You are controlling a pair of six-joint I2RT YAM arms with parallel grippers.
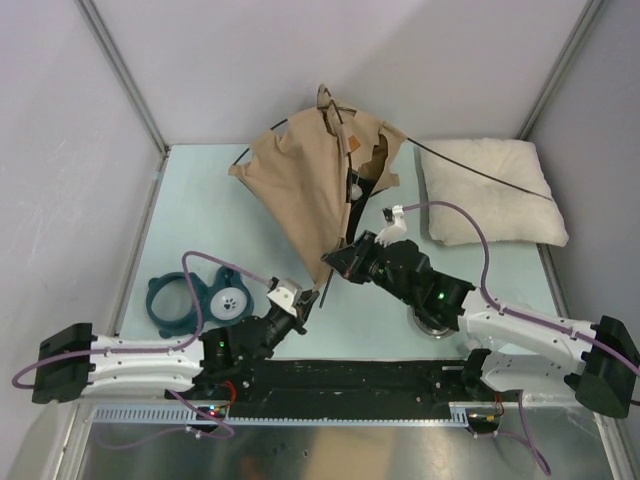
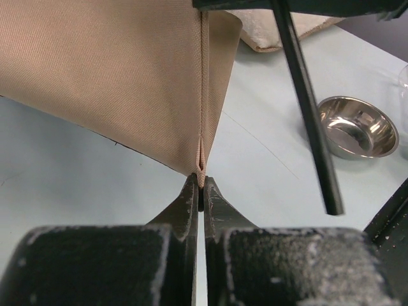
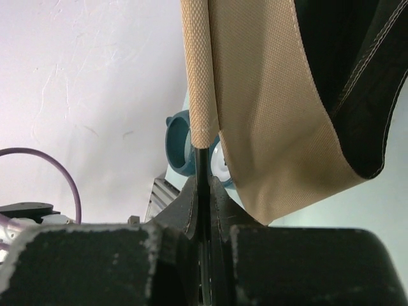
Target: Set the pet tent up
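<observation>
The pet tent is a tan fabric cone, half raised at the table's middle back, with its black lining showing. My left gripper is shut on the tent's lowest seam corner, well above the table. My right gripper is shut on a thin black pole where it leaves its tan sleeve. In the top view the left gripper and the right gripper sit close together at the tent's near corner. Another black pole sticks out over the pillow.
A cream pillow lies at the back right. A teal bowl stand with a white paw-print bowl sits at the left. A steel bowl rests under the right arm. Grey walls close in three sides.
</observation>
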